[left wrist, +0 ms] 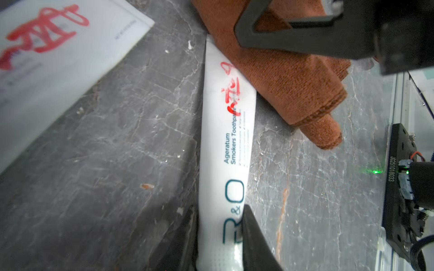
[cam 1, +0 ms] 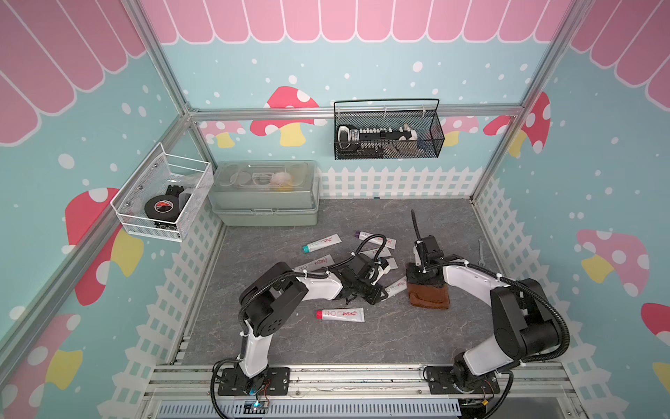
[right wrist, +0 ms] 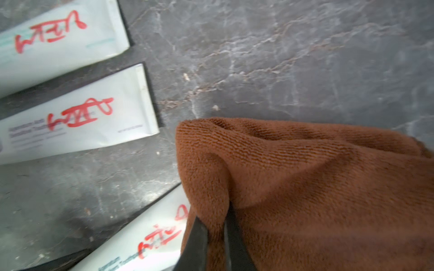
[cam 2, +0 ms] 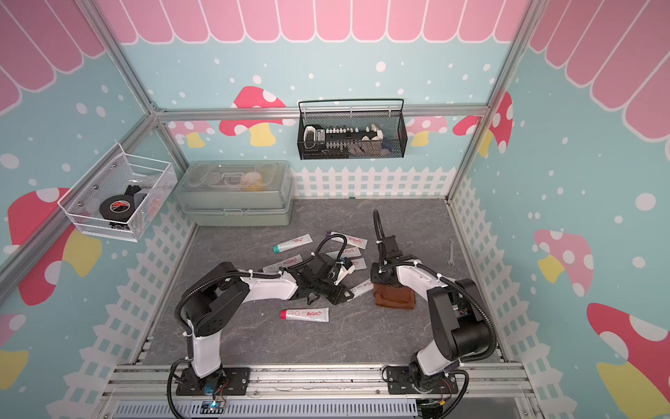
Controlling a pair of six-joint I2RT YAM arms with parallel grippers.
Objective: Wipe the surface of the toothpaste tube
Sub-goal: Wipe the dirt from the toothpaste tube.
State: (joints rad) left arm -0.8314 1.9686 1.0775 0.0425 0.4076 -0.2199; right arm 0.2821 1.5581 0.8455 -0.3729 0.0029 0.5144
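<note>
Left gripper (left wrist: 219, 226): jaws closed tight across the logo end of the R&O toothpaste tube (left wrist: 225, 145), pinning it flat on the grey table (left wrist: 105, 152) between the two arms. Right gripper (right wrist: 215, 225): jaws nearly shut, pinching a fold of the brown cloth (right wrist: 305, 187).

The cloth overlaps the tube's crimped end and touches the red scribble (left wrist: 231, 91), which looks patchy. Other marked tubes lie nearby, one red-capped (cam 1: 339, 315).

Step, as judged: mid-wipe, with marks remaining. The next move calls for the cloth to press down and drag along the scribble toward the left gripper, with that grip firm so the tube cannot slide.
</note>
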